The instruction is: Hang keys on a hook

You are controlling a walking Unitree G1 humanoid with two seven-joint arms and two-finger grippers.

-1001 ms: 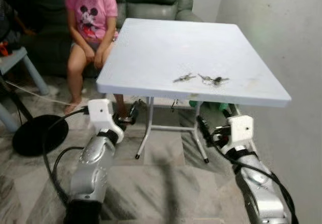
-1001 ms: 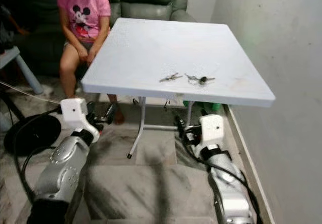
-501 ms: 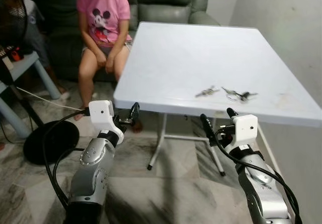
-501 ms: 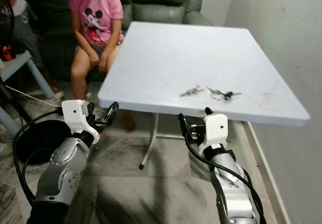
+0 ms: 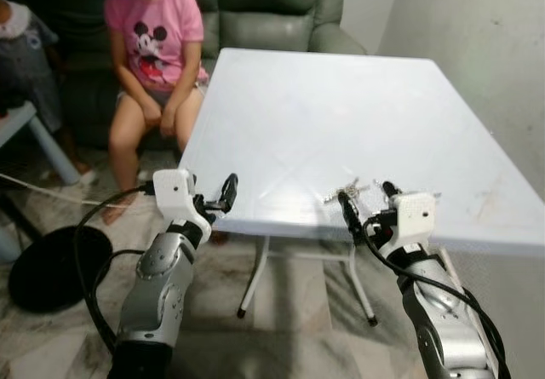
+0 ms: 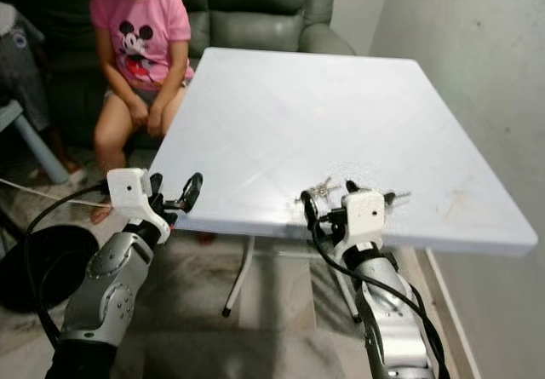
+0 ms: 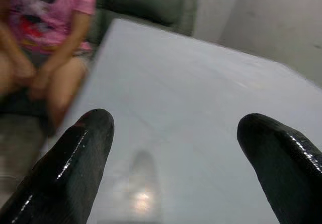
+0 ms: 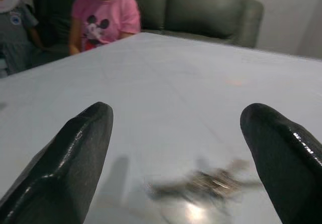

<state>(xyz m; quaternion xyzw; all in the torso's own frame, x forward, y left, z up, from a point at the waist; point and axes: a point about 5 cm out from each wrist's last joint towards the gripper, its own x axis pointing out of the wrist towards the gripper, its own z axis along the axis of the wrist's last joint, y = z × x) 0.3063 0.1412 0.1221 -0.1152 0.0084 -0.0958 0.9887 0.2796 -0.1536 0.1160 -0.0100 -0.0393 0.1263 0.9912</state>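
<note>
Two small bunches of metal keys (image 5: 350, 192) lie close together on the white folding table (image 5: 341, 106), near its front edge. My right gripper (image 5: 366, 202) is open a little above table height, with its fingers just in front of the keys and on either side of them. In the right wrist view the keys (image 8: 209, 183) lie blurred between the two spread fingers (image 8: 75, 153), touching neither. My left gripper (image 5: 220, 198) is open with nothing in it, at the table's front left edge. In its wrist view the left fingers (image 7: 65, 168) frame bare tabletop.
A seated person in a pink shirt (image 5: 153, 38) is on the dark green sofa (image 5: 264, 4) just behind the table's left side. Another person (image 5: 21, 47) is at the far left. A black round base (image 5: 51, 264) and cable lie on the floor. A wall (image 5: 477, 38) runs along the right.
The camera has moved closer to the table. Both grippers have moved forward toward the table, and the right one now reaches the keys.
</note>
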